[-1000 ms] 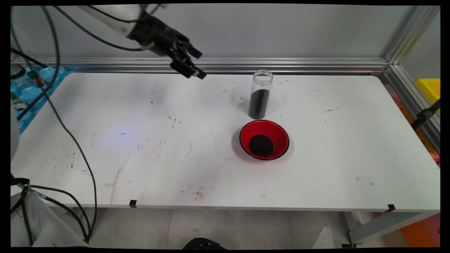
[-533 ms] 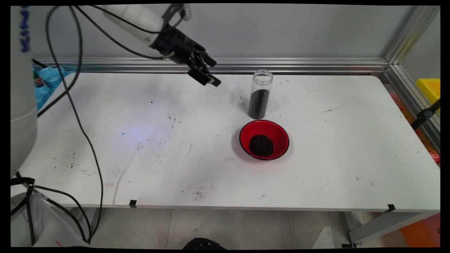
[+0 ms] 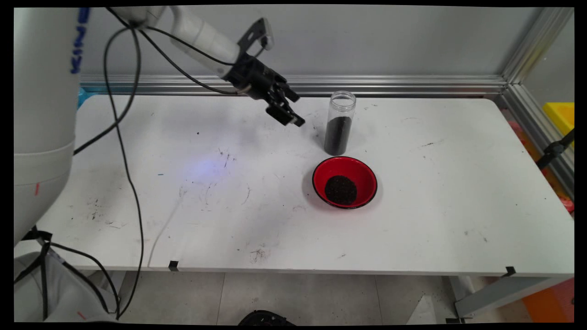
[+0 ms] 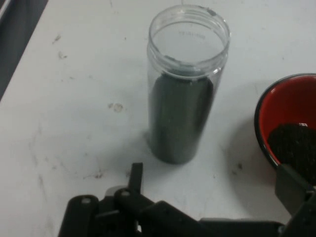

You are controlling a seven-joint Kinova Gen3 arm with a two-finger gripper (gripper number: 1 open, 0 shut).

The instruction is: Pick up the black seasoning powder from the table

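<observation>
A clear, lidless jar (image 3: 340,123) stands upright at the back of the white table (image 3: 183,192), a little over half full of dark granules. Just in front of it sits a red bowl (image 3: 345,182) with a black rim and a heap of the same dark granules in its middle. My gripper (image 3: 298,110) hangs open just left of the jar, a little above the table, pointing at it and holding nothing. In the hand view the jar (image 4: 183,98) stands straight ahead, beyond the spread fingers (image 4: 136,175), with the bowl (image 4: 291,123) at the right edge.
An aluminium rail (image 3: 412,85) runs along the table's back edge, with a post at the right corner. Black cables (image 3: 128,151) hang from the arm over the table's left part. A yellow bin (image 3: 560,114) stands beyond the right end.
The gripper has moved right and down, from well left of the jar to close beside it. Jar and bowl have not moved.
</observation>
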